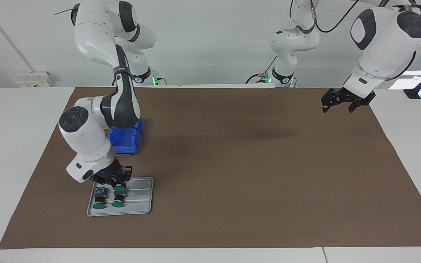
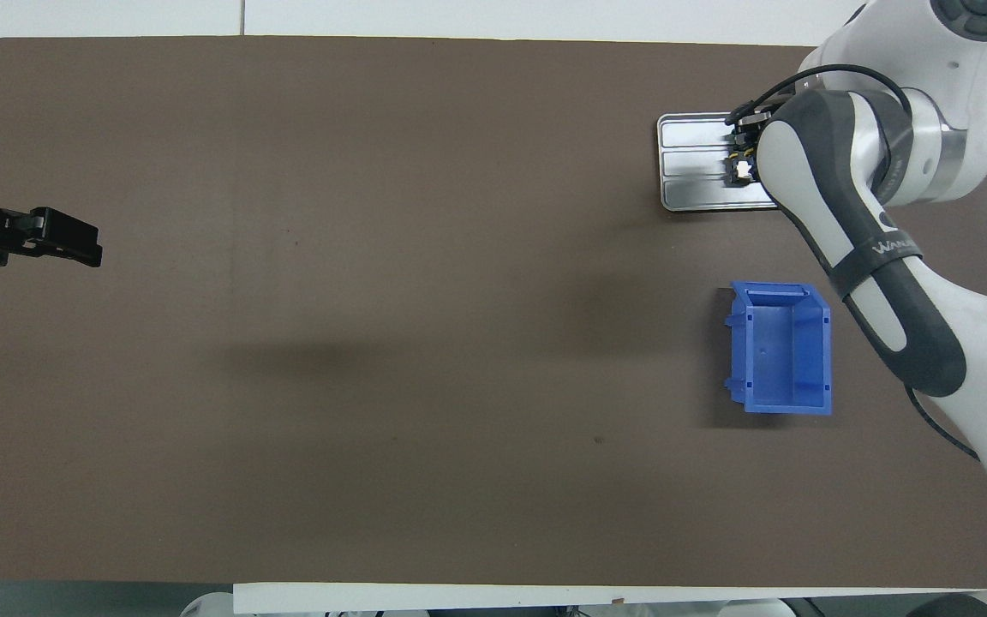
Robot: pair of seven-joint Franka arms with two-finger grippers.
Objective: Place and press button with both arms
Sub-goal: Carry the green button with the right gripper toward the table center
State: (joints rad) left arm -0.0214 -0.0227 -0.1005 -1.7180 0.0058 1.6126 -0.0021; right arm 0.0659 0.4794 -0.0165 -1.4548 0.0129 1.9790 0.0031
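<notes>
Two green-capped buttons, one (image 1: 98,199) beside the other (image 1: 118,197), lie in a grey tray (image 1: 141,199) toward the right arm's end of the table in the facing view. Right gripper (image 1: 117,185) is pressed together, pinching the second button's body; tilted, it could slip out when lifted. Left gripper (image 1: 344,102) waits, fingers spread, over the mat's edge at the left arm's end.

Overhead, the right arm hides both buttons; a blue bin (image 2: 780,347) sits nearer the robots than the tray.
</notes>
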